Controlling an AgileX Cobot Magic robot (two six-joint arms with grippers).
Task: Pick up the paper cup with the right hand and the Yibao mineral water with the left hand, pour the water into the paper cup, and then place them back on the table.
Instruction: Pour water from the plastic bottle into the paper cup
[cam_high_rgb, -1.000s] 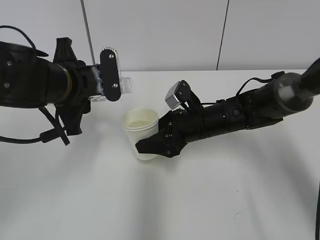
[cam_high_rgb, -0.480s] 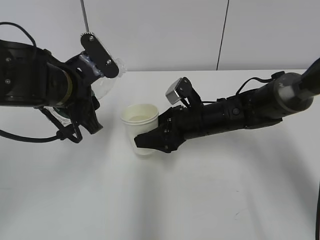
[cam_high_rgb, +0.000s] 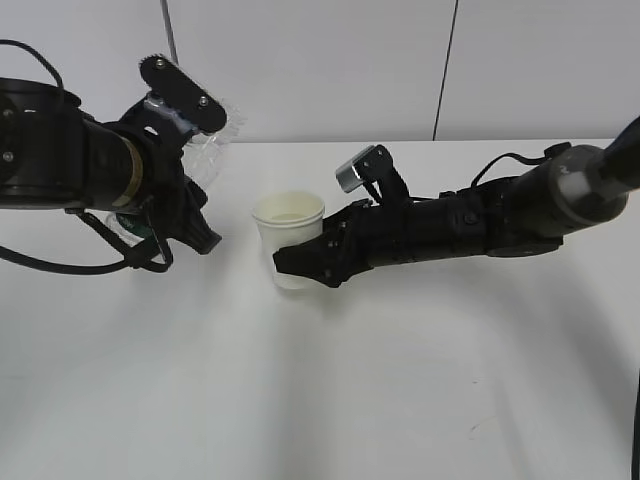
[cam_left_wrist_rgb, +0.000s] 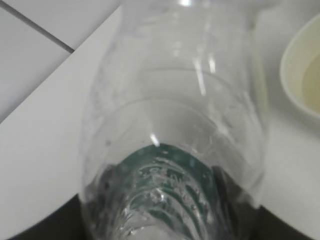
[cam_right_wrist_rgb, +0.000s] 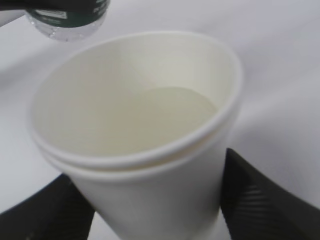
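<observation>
The paper cup (cam_high_rgb: 288, 238) is the landmark, clasped about its lower wall by the jaws of the right hand (cam_high_rgb: 300, 265); whether its base touches the tabletop (cam_high_rgb: 400, 380) is not clear. The right wrist view shows the cup (cam_right_wrist_rgb: 135, 150) holding pale liquid well below the rim, a black finger (cam_right_wrist_rgb: 260, 200) on either side. Over the last second the cup has drifted slightly away from the camera and sits more upright.

Left of the cup and higher, the left hand (cam_high_rgb: 185, 115) has swung the Yibao mineral water (cam_high_rgb: 205, 160) back from a near-level pouring tilt, mouth now pointing up and away. Its jaws are clenched on the bottle. That suggests pouring is over and only setting both down remains.

On the bottle (cam_left_wrist_rgb: 175, 125) the green label (cam_left_wrist_rgb: 167, 190) shows raised lettering, too blurred to read.
</observation>
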